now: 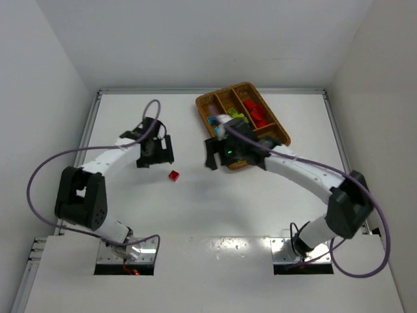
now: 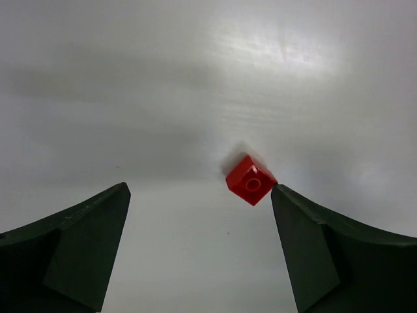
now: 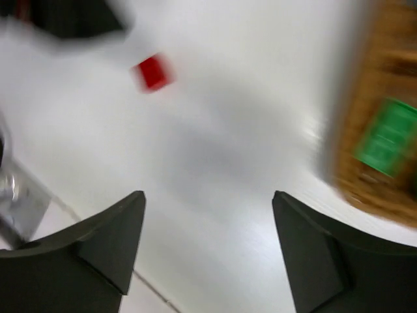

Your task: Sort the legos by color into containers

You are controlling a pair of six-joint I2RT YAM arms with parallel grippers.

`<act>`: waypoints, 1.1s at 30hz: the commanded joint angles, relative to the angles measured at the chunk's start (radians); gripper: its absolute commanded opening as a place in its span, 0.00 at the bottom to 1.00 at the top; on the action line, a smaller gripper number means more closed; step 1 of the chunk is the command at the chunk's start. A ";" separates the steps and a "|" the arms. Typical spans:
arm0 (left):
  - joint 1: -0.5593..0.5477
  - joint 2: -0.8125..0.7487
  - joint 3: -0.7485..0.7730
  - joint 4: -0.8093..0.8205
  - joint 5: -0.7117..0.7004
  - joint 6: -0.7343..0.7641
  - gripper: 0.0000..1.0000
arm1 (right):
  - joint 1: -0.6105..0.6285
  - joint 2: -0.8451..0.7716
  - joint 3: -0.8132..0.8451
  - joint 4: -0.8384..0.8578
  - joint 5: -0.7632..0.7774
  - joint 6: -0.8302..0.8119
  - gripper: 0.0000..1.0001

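Observation:
One small red lego [image 1: 173, 175] lies alone on the white table; it also shows in the left wrist view [image 2: 251, 180] and, blurred, in the right wrist view [image 3: 152, 72]. My left gripper [image 1: 156, 158] hangs open just behind and left of it; in the left wrist view [image 2: 199, 195] the brick sits beside the right fingertip. The brown wicker tray [image 1: 277, 128] at the back right holds red legos [image 1: 256, 112], yellow-green ones [image 1: 236, 117] and a dark green one [image 3: 387, 138]. My right gripper [image 1: 213, 156] is open and empty at the tray's near left end [image 3: 208, 199].
The table's raised back edge [image 1: 208, 91] and side rails border the work area. Purple cables loop from both arms. The right arm's wrist covers part of the tray's near end.

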 commanded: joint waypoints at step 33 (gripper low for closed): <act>0.570 -0.201 0.025 -0.031 0.194 -0.136 0.97 | 0.308 0.680 0.408 0.296 0.263 -0.228 0.24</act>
